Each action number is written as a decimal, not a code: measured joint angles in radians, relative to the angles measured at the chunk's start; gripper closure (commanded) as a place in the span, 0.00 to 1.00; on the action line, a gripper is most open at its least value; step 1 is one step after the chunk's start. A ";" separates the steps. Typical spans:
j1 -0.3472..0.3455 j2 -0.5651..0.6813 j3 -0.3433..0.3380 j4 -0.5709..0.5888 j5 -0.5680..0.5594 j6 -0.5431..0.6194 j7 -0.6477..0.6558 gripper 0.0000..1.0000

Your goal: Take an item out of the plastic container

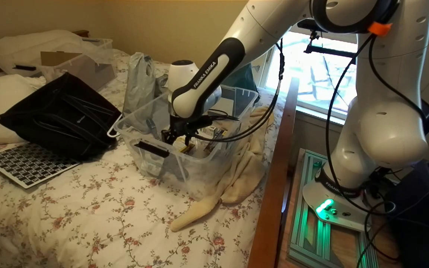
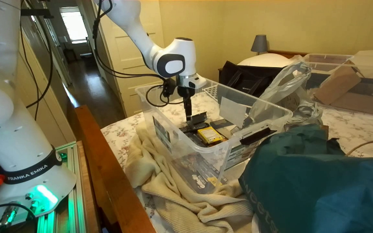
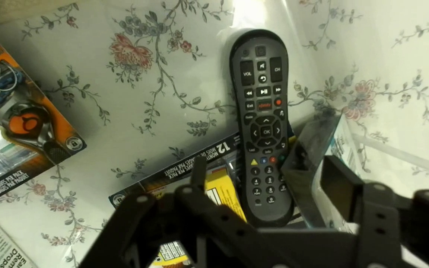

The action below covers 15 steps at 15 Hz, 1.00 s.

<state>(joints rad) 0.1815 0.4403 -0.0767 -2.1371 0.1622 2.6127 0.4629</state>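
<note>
Wrist view: nothing in the grip, all to play for

Broadest first: it's the bed [image 1: 99, 219], floral cover filling the ground in both exterior views. Reaching out over it, the Franka Emika arm [image 1: 266, 26], bent steeply down. Below that sits the plastic container [image 1: 210, 169], clear-walled, open-topped, resting on the bed and well stocked. And the hand [image 3: 266, 175] is right in there, pointing down inside the walls, jaws well apart and nothing held between them!

On the container's floor, off to one side, lies a razor pack [image 3: 28, 111], well clear of the action. Nearer the middle, the edge of a 12-month pack [image 3: 184, 166]. Now the one to watch: the Xfinity remote [image 3: 263, 126], buttons up, its keypad end across that pack, lined up under the gap between the jaws. Likeliest pick, I'd say, though the task names no particular item. A yellow box [image 3: 229, 193] peeks out on one flank. Tight company on the other: a dark-topped package [image 3: 313, 147], close by one of the fingers [image 3: 343, 190]; touching or not, can't tell.

So where do we stand? Approach looks done, by my reading. The Xfinity remote and its neighbours all lie inside; the grip, the lift, the carry over the wall and the release outside look to be left.
</note>
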 measured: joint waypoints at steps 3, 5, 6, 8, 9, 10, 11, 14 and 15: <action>-0.002 0.028 0.001 0.008 0.000 0.029 0.000 0.00; -0.003 0.053 0.001 0.022 0.000 0.043 0.000 0.00; -0.004 0.067 0.001 0.031 0.000 0.047 0.000 0.00; -0.006 0.096 0.001 0.055 0.000 0.047 -0.001 0.00; -0.006 0.111 0.001 0.069 0.000 0.047 -0.001 0.00; -0.006 0.125 0.001 0.081 0.000 0.047 -0.001 0.00; -0.005 0.139 0.001 0.094 0.000 0.046 -0.001 0.00; -0.004 0.177 0.002 0.129 0.000 0.042 -0.001 0.00; -0.004 0.189 0.002 0.140 0.000 0.040 -0.001 0.00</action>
<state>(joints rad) 0.1775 0.6294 -0.0747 -1.9969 0.1622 2.6529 0.4623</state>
